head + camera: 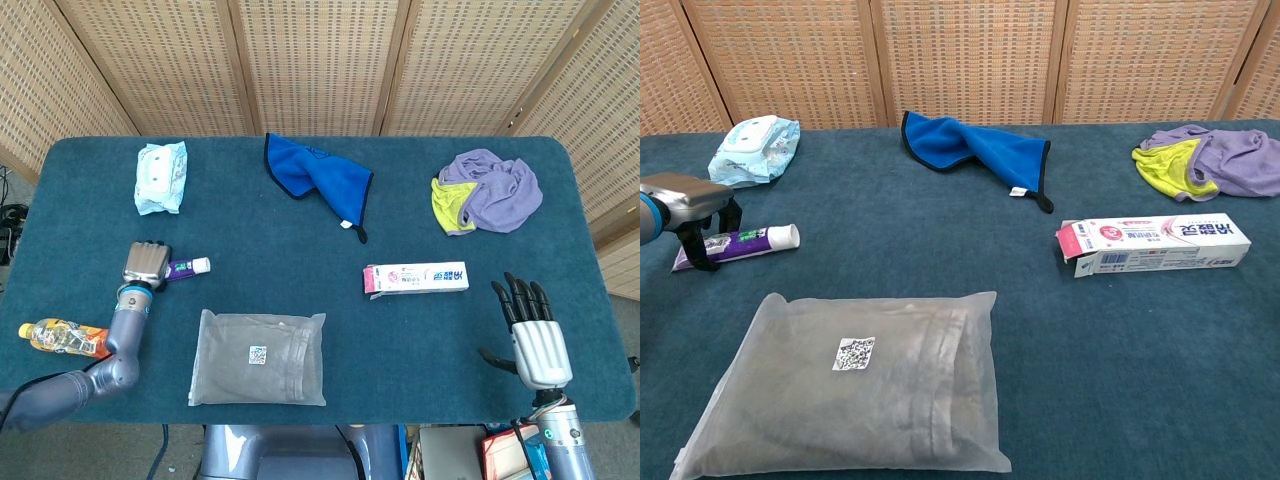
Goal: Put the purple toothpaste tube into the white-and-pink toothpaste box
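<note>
We are looking down on a teal table (300, 215) where the purple toothpaste tube (745, 240) is lying flat near the left edge, its white cap pointing toward the middle of the table. Our left hand (146, 264) is sitting over the tail end of the tube, palm down, with its dark fingers (700, 250) curling down on either side of the tube; the tube is resting on the cloth, and we cannot tell whether the fingers are actually gripping it or only touching it.

The white-and-pink toothpaste box (416, 277) is lying on its side well to the right, its flap end open and facing left toward the tube. Our right hand (530, 330) is hovering at the near right corner of the table, fingers spread apart and holding nothing.

Between tube and box, nearer to us, a grey garment in a clear bag (259, 357) is lying flat. At the far side we are seeing a wet-wipes pack (160, 177), a blue cloth (315, 178), and a bundle of lilac and yellow cloth (486, 190). A small drink bottle (58, 337) is lying on the table near its left edge.
</note>
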### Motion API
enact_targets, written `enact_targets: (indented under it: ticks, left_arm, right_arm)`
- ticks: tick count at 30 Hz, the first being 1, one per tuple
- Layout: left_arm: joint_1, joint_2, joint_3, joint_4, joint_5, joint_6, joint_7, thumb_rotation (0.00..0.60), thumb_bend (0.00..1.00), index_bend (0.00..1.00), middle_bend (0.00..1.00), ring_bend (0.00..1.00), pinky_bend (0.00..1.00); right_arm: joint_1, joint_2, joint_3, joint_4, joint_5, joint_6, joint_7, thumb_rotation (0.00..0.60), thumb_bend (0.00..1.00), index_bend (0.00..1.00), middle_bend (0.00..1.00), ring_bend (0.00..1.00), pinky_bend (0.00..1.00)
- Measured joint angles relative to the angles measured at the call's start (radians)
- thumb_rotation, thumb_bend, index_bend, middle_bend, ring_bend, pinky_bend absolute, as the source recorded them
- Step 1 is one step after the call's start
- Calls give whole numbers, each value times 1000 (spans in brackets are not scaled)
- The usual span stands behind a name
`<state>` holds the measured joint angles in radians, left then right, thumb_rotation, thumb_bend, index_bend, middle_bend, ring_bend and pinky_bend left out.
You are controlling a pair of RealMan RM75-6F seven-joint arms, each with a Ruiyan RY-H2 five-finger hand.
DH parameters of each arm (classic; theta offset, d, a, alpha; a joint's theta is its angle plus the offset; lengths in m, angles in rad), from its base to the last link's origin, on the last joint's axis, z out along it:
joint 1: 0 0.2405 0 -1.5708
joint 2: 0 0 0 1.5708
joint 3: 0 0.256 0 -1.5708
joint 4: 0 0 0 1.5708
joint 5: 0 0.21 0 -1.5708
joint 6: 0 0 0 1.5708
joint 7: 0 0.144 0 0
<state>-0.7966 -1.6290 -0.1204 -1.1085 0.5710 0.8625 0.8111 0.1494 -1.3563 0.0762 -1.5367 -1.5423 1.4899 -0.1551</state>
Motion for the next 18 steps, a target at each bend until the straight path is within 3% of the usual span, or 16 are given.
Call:
enact_targets:
  ticks: [7, 18]
  left_arm:
    - [11, -20, 4, 30, 102, 35, -64, 600, 266, 734, 603, 504, 507]
    - [36, 7, 14, 39, 288, 102, -166, 600, 268, 769, 632, 528, 523]
  right_arm:
    - [1, -2, -1, 1, -2, 0, 1, 600, 79, 0, 0, 0, 0]
    - [0, 0, 0, -1, -3, 2, 8, 600, 79, 0, 0, 0, 0]
